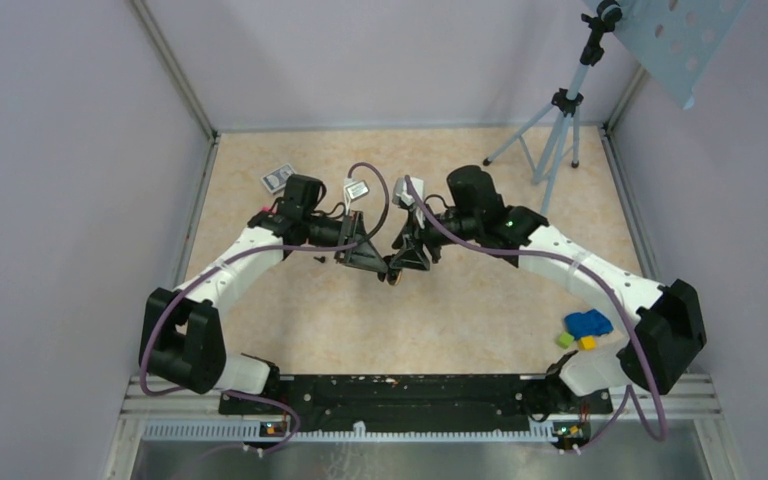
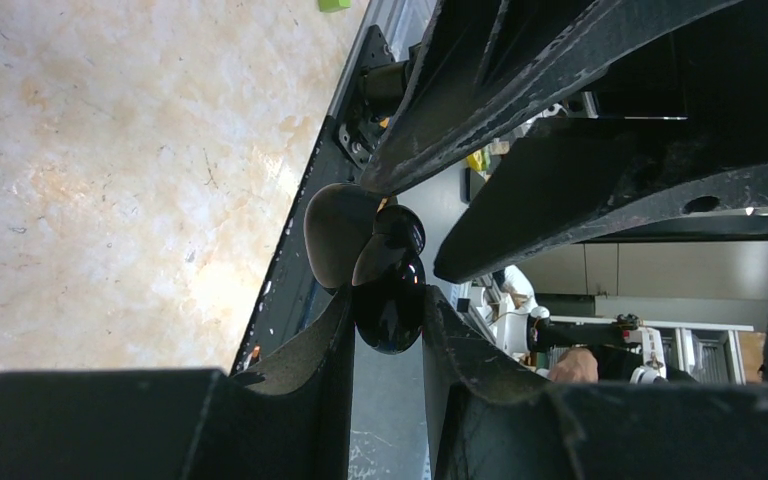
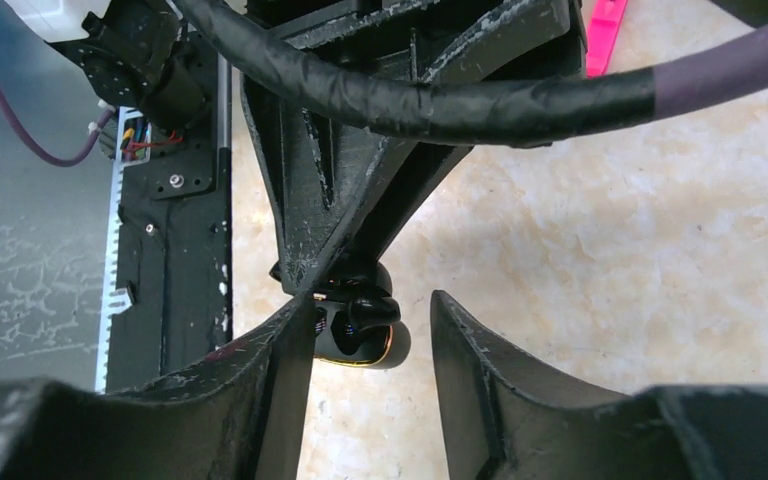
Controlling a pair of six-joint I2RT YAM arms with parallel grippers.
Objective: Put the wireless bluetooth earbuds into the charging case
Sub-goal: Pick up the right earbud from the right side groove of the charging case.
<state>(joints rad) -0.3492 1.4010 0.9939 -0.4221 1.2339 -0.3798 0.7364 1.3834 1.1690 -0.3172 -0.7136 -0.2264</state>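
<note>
Black glossy charging case (image 2: 390, 315), lid open, is pinched between left gripper (image 2: 388, 300) fingers, mid-table (image 1: 360, 330). Black earbud (image 3: 372, 312) is seen at case's 12 o'clock. Right gripper (image 3: 370, 300) jaws are spread around case.

Top camera looks down from behind — wrist cameras (close in) face each other, sharing the charging case (image 2: 390, 312).

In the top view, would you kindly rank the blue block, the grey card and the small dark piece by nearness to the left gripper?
From the left gripper:
1. small dark piece, just to its left.
2. grey card, back left.
3. blue block, near right.
</note>
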